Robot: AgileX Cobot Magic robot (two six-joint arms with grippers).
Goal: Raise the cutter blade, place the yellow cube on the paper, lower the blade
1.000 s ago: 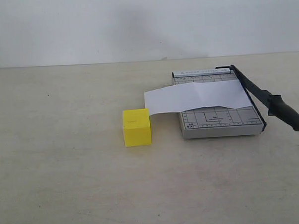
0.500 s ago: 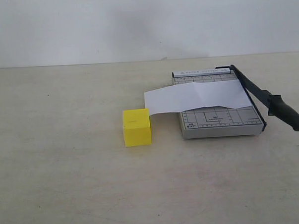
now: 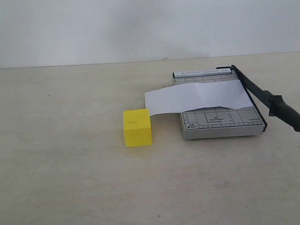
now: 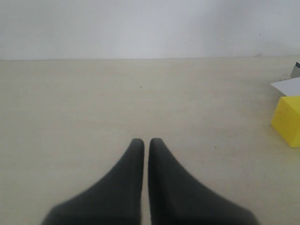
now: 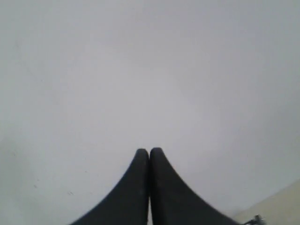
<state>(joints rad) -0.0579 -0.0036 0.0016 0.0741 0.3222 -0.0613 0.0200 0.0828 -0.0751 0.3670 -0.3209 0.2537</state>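
Note:
The yellow cube stands on the table just left of the grey cutter board. The white paper lies across the board and overhangs its left side. The black cutter blade lies lowered along the board's right edge, its thick handle sticking out past the front corner. Neither arm shows in the exterior view. My left gripper is shut and empty above bare table, with the cube and a paper corner far off to one side. My right gripper is shut and empty, facing the white wall.
The beige table stretches wide to the left and in front of the cube. A white wall closes the back.

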